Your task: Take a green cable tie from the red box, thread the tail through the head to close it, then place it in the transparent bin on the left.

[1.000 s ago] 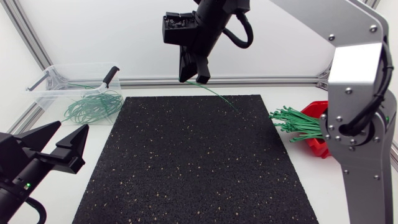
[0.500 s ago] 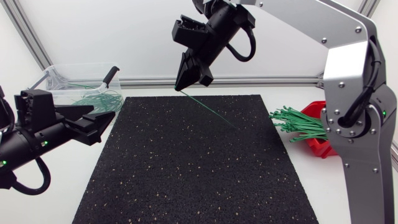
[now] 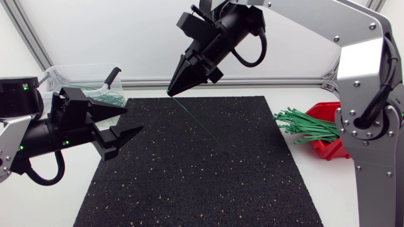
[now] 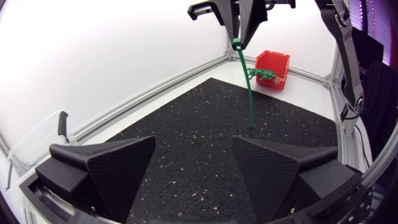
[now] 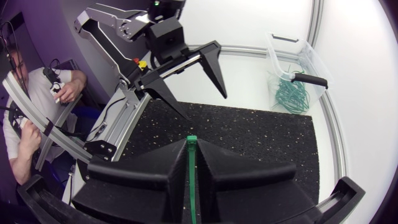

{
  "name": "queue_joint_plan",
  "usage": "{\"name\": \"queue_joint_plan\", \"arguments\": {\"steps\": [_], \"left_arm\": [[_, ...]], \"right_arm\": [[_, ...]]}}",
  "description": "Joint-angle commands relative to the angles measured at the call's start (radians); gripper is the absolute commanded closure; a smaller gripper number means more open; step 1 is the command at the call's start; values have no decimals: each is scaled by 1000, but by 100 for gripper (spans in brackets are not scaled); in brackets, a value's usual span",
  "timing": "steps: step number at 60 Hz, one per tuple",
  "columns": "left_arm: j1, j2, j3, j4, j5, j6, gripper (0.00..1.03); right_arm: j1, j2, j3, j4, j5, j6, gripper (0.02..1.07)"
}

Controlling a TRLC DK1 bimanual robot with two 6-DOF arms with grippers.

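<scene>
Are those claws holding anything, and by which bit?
The right gripper pinches a green cable tie just behind its head; the left gripper holds nothing.

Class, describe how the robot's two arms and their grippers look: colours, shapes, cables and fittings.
The right arm has boxy silver-grey links with round bolts and black joints; a thick black cable loops at its wrist. The left arm shows a silver link, then black parts and a similar black cable loop. The right gripper and left gripper are matte black, each with two broad wedge fingers.
</scene>
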Motion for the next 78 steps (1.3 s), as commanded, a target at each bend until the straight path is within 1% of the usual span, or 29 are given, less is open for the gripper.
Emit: {"name": "queue_joint_plan", "arguments": {"steps": [1,2,5,6,8,14,20,23,24,26,28,34,40,44,57,62,71,78], "left_arm": [[21,68,56,-10,59,21,18],[21,73,58,-10,62,23,18],[24,108,75,-14,105,26,18],[29,125,84,-20,138,38,17],[33,140,93,-22,168,49,17],[33,179,119,-23,213,75,17],[35,222,164,-22,289,103,17],[36,240,181,-22,312,103,17],[39,255,193,-20,345,110,17],[39,268,201,-20,365,117,17],[42,286,210,-17,403,120,17],[42,312,207,10,492,123,17],[36,314,191,33,535,127,17],[32,312,179,53,579,127,17],[30,301,148,78,674,127,18],[30,286,122,98,696,127,18],[29,292,84,139,707,126,18],[13,297,69,159,711,124,18]], "right_arm": [[14,-13,16,-49,-29,-54,99],[14,-13,16,-52,-36,-60,99],[14,-13,12,-70,-53,-74,99],[14,-13,14,-75,-61,-82,99],[12,-13,12,-81,-67,-88,99],[5,-7,19,-102,-93,-108,99],[1,1,20,-133,-127,-134,99],[3,5,19,-144,-144,-144,99],[1,7,19,-147,-150,-149,99],[1,11,22,-159,-165,-160,99],[3,15,22,-168,-178,-169,99],[5,19,12,-199,-213,-203,99],[-2,30,2,-211,-239,-230,99],[-3,45,-1,-230,-259,-255,99],[12,36,-64,-268,-309,-330,99],[18,15,-113,-270,-320,-359,99],[46,-36,-238,-268,-339,-428,99],[60,-59,-287,-268,-351,-450,99]]}}
